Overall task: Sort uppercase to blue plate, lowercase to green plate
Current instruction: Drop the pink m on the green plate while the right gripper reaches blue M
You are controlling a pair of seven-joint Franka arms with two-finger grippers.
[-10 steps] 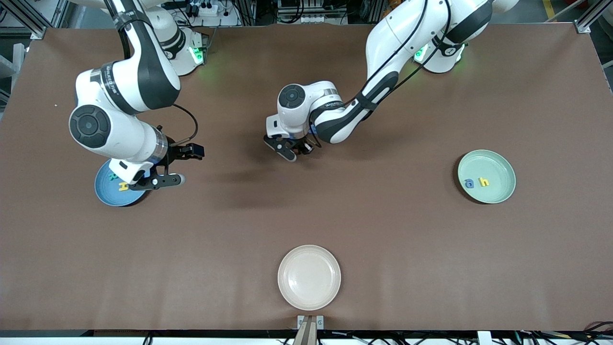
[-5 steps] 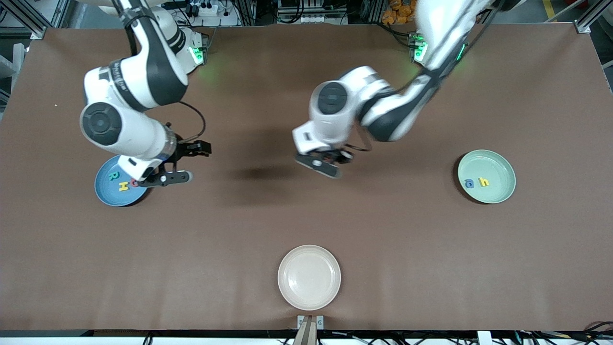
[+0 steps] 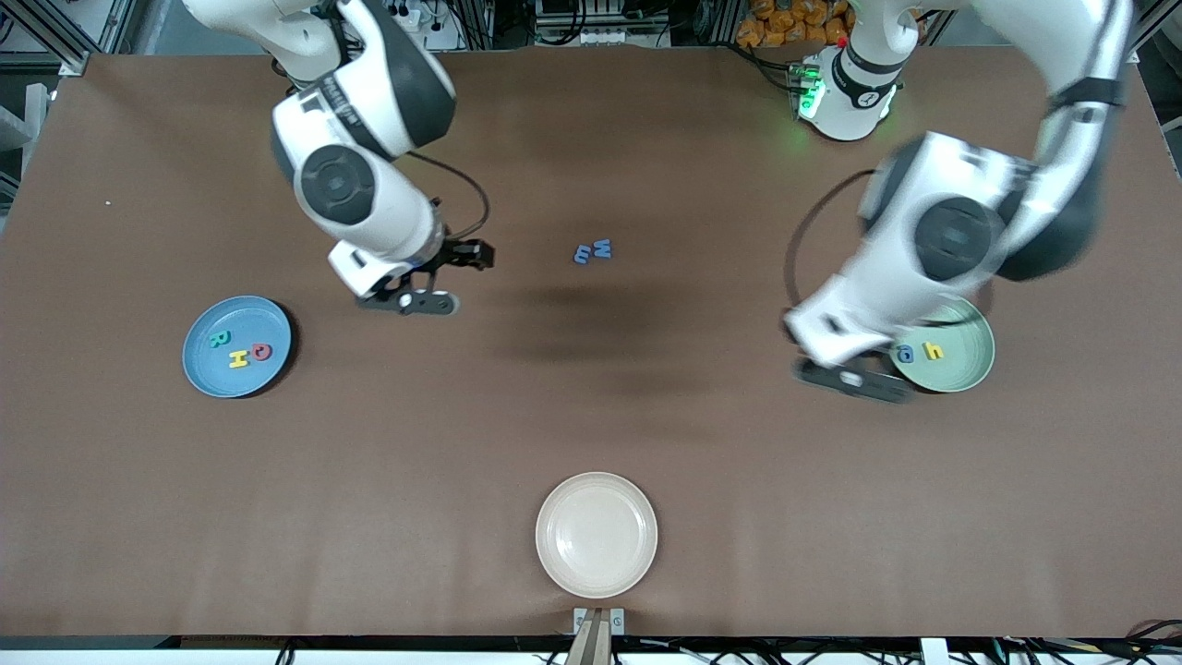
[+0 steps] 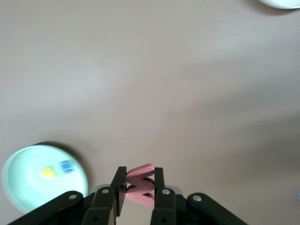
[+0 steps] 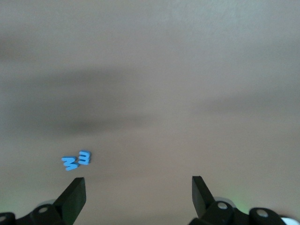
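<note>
Three round plastic plates sit on the brown surface (image 3: 591, 416). The sky-blue plate (image 3: 199, 369) holds capitals R, H, Q; the mint-green plate (image 3: 970, 369) holds small a, h. Over the green plate's rim, the left claw (image 4: 139, 187) pinches the red foam w (image 4: 139, 185). Blue foam m (image 3: 583, 254) and W (image 3: 602, 247) lie farther from the cream plate (image 3: 597, 535), near the spread right claw (image 5: 138, 190).

The left gripper (image 3: 854, 374) has travelled from mid-table to the green plate's (image 3: 970, 369) edge, jaws clamped on the red w (image 4: 140, 186). The right gripper (image 3: 411, 297) has left the blue plate (image 3: 208, 369) for bare table. Blue W (image 3: 602, 247) and blue m (image 3: 584, 254) are now uncovered; red Q (image 3: 262, 351) is exposed.
</note>
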